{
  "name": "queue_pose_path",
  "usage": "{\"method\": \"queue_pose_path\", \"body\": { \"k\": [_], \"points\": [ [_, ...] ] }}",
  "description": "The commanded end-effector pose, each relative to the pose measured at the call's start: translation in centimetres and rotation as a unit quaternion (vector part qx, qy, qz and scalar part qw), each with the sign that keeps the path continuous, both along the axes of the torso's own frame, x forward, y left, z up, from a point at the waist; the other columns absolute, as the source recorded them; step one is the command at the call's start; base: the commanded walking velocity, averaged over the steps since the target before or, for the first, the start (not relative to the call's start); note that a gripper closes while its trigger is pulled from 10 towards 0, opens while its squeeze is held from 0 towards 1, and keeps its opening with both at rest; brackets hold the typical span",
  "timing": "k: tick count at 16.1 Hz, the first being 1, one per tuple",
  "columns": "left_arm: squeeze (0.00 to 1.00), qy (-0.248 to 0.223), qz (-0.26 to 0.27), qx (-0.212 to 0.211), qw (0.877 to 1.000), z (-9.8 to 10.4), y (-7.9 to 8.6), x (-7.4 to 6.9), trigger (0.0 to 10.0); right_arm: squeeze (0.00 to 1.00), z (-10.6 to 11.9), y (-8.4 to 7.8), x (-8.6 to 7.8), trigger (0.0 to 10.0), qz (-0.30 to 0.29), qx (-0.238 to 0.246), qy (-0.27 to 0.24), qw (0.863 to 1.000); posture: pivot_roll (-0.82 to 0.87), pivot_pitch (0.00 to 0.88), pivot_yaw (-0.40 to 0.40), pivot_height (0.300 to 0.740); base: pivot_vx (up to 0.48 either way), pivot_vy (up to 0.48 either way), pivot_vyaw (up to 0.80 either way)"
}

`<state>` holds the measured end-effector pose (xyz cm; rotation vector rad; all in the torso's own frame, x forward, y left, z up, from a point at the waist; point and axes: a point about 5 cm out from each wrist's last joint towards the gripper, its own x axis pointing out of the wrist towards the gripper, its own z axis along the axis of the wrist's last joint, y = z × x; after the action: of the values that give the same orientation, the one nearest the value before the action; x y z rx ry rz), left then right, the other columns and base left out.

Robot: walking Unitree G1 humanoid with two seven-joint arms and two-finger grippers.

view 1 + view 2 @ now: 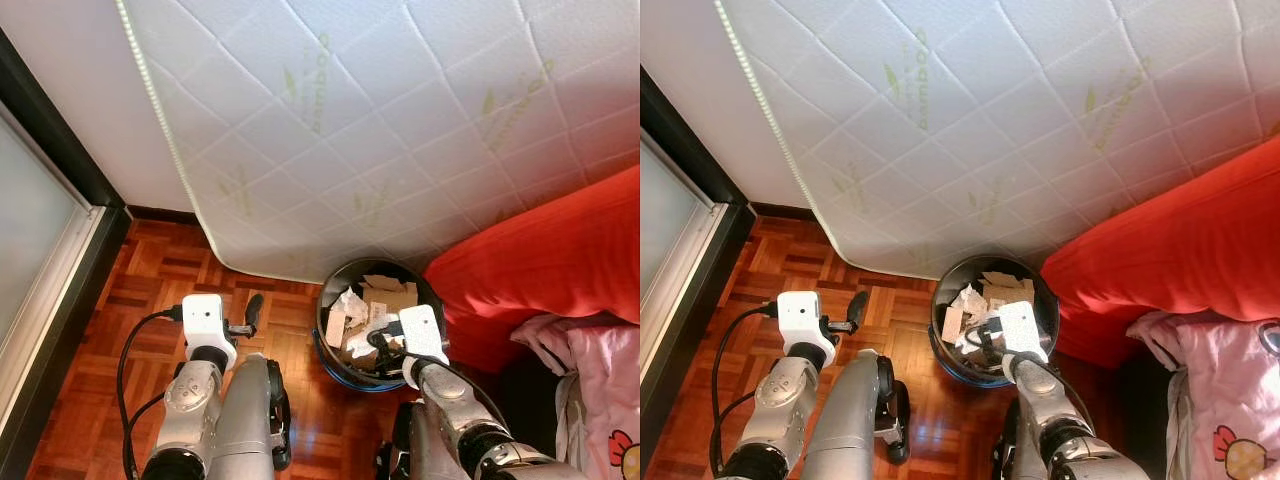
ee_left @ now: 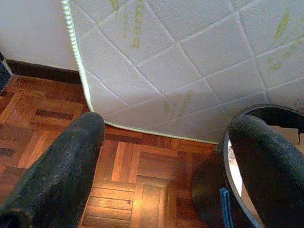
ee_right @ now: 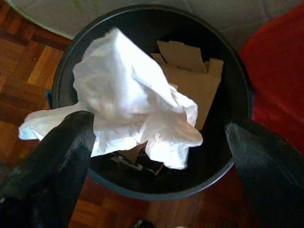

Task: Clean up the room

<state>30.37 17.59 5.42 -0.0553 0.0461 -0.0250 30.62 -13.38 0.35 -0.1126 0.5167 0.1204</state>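
Note:
A round black bin [image 1: 332, 292] stands on the parquet floor against a leaning mattress, holding cardboard [image 3: 190, 76] and scraps of paper. My right gripper [image 3: 159, 128] hovers right over the bin, open with its fingers wide apart. A crumpled white paper [image 3: 128, 95] lies between them above the bin's contents, and neither finger presses on it. My left gripper [image 2: 166, 142] is open and holds nothing. It hangs low over the floor just left of the bin [image 2: 213, 180].
A white quilted mattress [image 1: 400, 130] leans against the wall behind the bin. A red sofa [image 1: 560, 270] with pink cloth [image 1: 600, 370] closes in the right side. A dark-framed glass door [image 1: 30, 230] runs along the left. Parquet floor [image 1: 150, 270] lies between them.

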Motion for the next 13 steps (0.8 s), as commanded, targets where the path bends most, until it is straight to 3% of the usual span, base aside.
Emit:
{"method": "queue_pose_path", "body": {
  "k": [1,3,6,11,13],
  "points": [
    [0.0,0.025,0.001,-0.009,1.0,-1.12,-0.07,-0.71,10.0,0.0,-1.12,-0.29,-0.95,10.0,-0.051,0.069,0.04,0.996,0.22,0.314,-0.057,0.616,0.0,0.0,0.0],
    [0.0,0.026,0.0,-0.009,1.0,-1.12,-0.06,-0.7,10.0,0.0,-1.7,-0.59,-1.38,10.0,-0.083,0.104,0.074,0.988,0.22,0.314,-0.055,0.616,0.0,0.0,0.0],
    [0.0,0.026,-0.001,-0.009,1.0,-1.13,-0.04,-0.72,10.0,0.0,-1.88,-0.93,-1.49,10.0,-0.148,0.185,0.09,0.967,0.22,0.315,-0.054,0.616,0.0,0.0,0.0],
    [0.0,0.027,-0.002,-0.007,1.0,-1.17,-0.01,-0.74,10.0,0.0,-1.83,-0.51,-1.43,10.0,-0.167,0.253,0.097,0.948,0.22,0.315,-0.052,0.616,0.0,0.0,0.0],
    [0.0,0.027,-0.002,-0.007,1.0,-1.18,-0.03,-0.74,10.0,0.0,-1.03,0.0,-0.84,10.0,-0.061,0.134,0.05,0.988,0.22,0.316,-0.051,0.616,0.0,0.0,0.0]
  ]
}}
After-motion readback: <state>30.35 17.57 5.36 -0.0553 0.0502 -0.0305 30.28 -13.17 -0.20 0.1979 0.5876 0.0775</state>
